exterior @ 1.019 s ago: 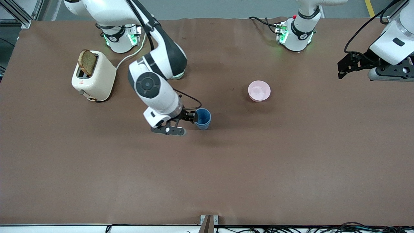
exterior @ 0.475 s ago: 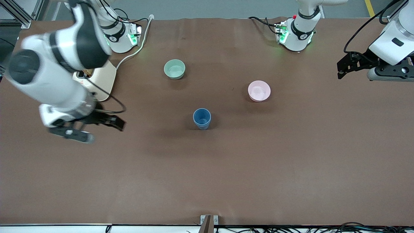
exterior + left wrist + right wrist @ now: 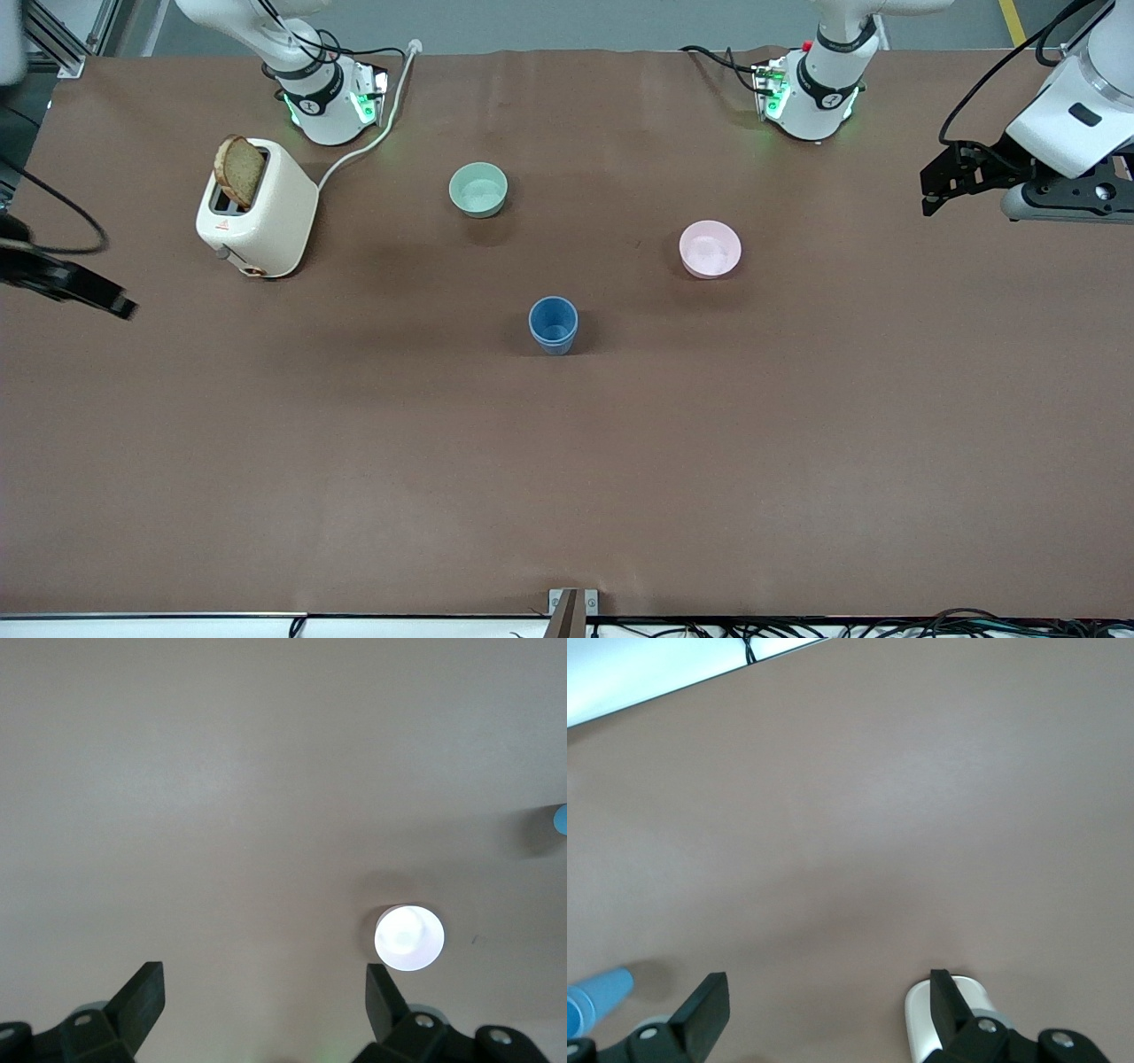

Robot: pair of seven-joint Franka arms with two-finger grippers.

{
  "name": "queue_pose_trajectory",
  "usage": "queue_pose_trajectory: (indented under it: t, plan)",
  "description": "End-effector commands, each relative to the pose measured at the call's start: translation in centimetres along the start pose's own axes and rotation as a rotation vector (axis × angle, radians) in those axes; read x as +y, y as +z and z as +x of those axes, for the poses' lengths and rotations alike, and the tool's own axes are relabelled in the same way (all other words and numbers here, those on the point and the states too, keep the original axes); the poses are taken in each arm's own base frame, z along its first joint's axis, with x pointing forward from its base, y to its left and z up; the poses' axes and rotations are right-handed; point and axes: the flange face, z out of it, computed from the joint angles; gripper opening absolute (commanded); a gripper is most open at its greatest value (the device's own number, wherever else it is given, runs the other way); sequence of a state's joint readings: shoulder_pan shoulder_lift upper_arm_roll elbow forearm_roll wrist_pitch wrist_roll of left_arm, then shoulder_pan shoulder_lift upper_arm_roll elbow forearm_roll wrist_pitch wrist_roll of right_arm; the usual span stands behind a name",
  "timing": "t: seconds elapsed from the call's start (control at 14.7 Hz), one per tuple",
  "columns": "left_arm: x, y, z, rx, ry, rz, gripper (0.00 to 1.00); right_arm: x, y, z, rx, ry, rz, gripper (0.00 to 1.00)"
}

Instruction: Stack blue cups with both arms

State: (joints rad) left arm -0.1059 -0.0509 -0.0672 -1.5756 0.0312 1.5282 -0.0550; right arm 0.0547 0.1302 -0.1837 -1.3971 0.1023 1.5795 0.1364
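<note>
The blue cups (image 3: 554,325) stand upright as one stack in the middle of the table, one rim showing inside the other. The stack also shows in the left wrist view (image 3: 560,819) and in the right wrist view (image 3: 598,997). My right gripper (image 3: 113,306) is open and empty, up over the right arm's end of the table, well away from the cups; its jaws are wide apart in the right wrist view (image 3: 824,997). My left gripper (image 3: 927,190) waits open and empty over the left arm's end of the table, jaws wide apart (image 3: 266,992).
A pink bowl (image 3: 710,249) and a pale green bowl (image 3: 478,189) sit farther from the front camera than the cups. A cream toaster (image 3: 257,208) with a slice of bread and a white cord stands near the right arm's base. The pink bowl shows in the left wrist view (image 3: 408,937).
My right gripper has left the blue cups and swung away toward the right arm's end of the table. The green bowl has come into sight. The left arm has barely moved.
</note>
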Motion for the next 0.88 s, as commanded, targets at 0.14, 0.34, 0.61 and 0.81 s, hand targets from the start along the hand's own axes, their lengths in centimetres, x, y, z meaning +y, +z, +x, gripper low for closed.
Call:
queue_pose_trajectory:
  t: [0.14,0.34,0.61,0.81]
  plan:
    - [-0.4,-1.1,0.6,0.02,0.014,-0.011,1.0,3.6,-3.0,-3.6,-0.049,-0.059,-0.062,1.0]
    - [-0.3,-1.1,0.6,0.021,0.013,-0.005,1.0,3.2,-3.0,-3.3,-0.023,-0.065,-0.079,1.0]
    - [-0.2,-1.1,0.6,0.02,0.012,-0.014,1.0,2.2,-3.3,-3.3,-0.009,-0.084,-0.078,1.0]
    - [-0.1,-1.1,0.6,0.02,0.014,-0.015,1.0,2.4,-3.4,-3.4,-0.013,-0.092,-0.088,1.0]
